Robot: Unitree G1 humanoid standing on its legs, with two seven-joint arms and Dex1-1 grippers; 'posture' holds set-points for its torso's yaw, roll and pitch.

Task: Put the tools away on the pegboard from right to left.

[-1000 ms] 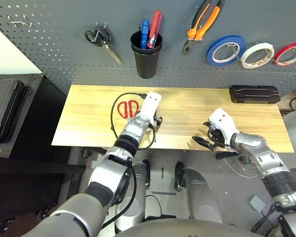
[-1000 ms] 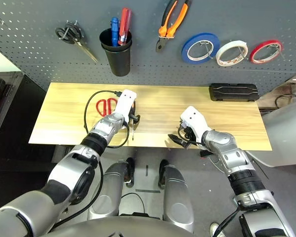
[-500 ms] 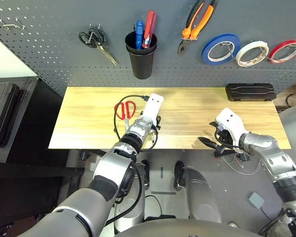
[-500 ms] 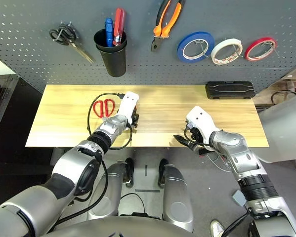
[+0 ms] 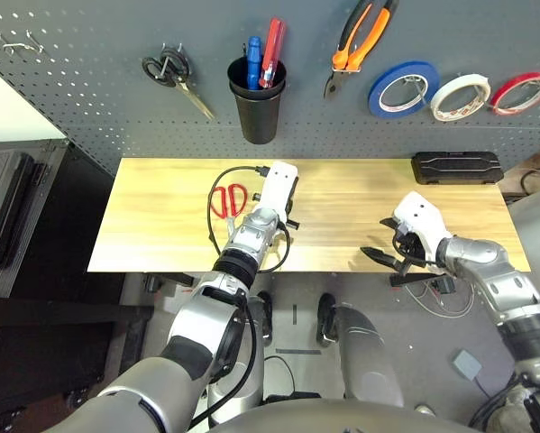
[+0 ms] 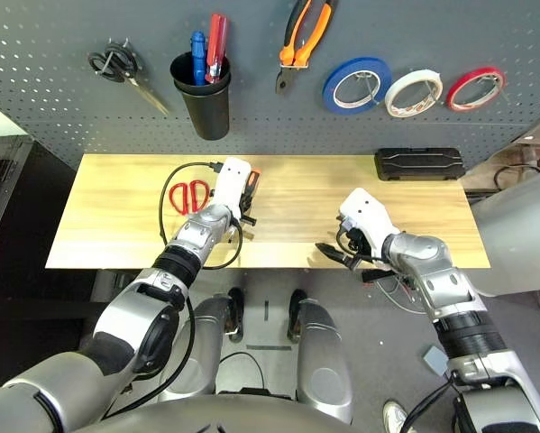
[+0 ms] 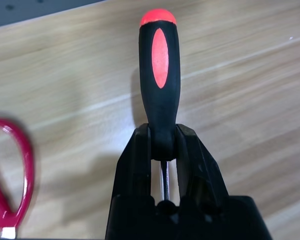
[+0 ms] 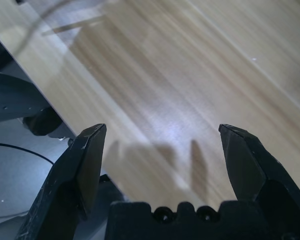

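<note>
The left pincer [image 7: 163, 150] pinches the screwdriver [image 7: 160, 75] at the base of its handle, just above the bench [image 5: 161, 225]. The right pincer [image 8: 165, 150] is spread, holding nothing. To pocket the screwdriver cleanly, it should stay upright, centred over the black cup [image 5: 258, 113] on the pegboard [image 5: 89, 99].

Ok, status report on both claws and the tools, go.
Left claw shut on screwdriver, held above the table. Right claw open, empty. Red-handled scissors lie on table beside left claw. Nothing blocking the black cup.
</note>
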